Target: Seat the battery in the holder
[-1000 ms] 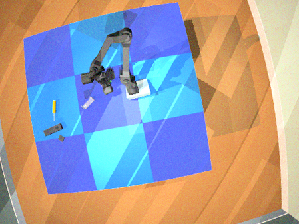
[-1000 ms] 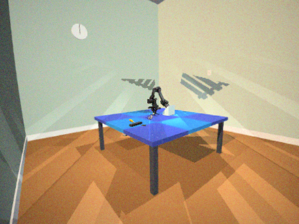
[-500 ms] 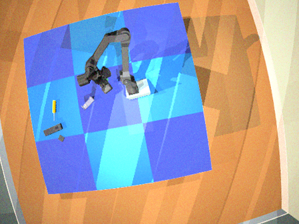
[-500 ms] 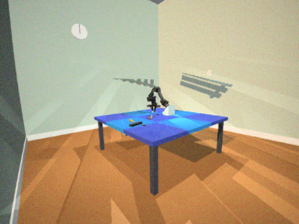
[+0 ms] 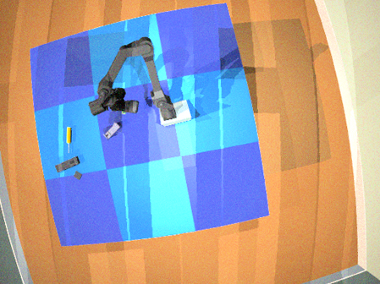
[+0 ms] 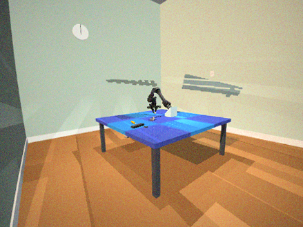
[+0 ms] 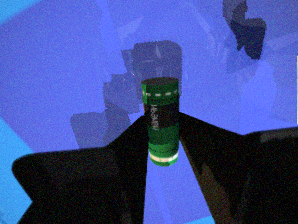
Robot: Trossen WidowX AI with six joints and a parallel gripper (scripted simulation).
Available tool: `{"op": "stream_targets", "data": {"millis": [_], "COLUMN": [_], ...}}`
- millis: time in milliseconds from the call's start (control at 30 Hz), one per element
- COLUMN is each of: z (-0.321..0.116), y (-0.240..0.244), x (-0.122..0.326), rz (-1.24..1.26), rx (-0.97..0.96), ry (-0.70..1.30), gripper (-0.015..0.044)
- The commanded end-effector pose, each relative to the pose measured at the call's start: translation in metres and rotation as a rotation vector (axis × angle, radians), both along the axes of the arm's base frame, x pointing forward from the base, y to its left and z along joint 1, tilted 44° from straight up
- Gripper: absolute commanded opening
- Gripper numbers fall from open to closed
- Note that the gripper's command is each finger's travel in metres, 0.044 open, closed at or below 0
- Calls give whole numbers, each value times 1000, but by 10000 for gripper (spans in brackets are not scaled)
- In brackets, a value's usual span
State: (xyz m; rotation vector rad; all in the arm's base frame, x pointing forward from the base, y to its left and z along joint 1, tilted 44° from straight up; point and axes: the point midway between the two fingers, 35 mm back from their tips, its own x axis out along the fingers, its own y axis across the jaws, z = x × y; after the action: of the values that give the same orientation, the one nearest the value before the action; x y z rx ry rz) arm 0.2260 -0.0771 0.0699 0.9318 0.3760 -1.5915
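From above, a dark jointed arm rises from a white block (image 5: 183, 110) (image 6: 171, 112) and bends over so that its gripper (image 5: 123, 113) (image 6: 155, 112) (image 7: 160, 119) points down at a checkered blue table (image 5: 158, 190) (image 6: 181, 131) (image 7: 60, 55). A speck of green shows at the fingertips. Near the fingers lies a small pale grey holder (image 5: 112, 130) (image 6: 152, 119), set diagonally; farther off are a yellow-handled screwdriver (image 5: 69, 135) (image 6: 133, 122), a dark oblong object (image 5: 67, 164) (image 6: 137, 125) and a small grey block (image 5: 78, 174) (image 6: 146, 127). From the room's side, the gripper hangs just above the table; the battery is too small there to judge. In the wrist view, the fingers are closed on the green battery (image 7: 164, 135), gripping its sides, its dark end and pale-banded end both projecting from between them. The holder is out of this view, so a move made now could arrive crooked and catch the terminal end on the lip. Coming down too fast could press hard on the holder, and a loose grip could let the battery swivel. Around the table are an orange-brown plank floor (image 5: 125, 265) (image 6: 70, 194), pale green and cream walls, and a round clock (image 6: 80, 32).
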Motion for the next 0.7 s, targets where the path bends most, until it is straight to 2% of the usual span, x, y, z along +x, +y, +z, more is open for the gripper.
{"op": "stream_targets", "data": {"millis": [0,667], "z": [-1,-18], "y": [9,41], "x": [16,68], "rz": [184,994], "rx": [8,-17], "ry": [156,892], "gripper": [82,82]}}
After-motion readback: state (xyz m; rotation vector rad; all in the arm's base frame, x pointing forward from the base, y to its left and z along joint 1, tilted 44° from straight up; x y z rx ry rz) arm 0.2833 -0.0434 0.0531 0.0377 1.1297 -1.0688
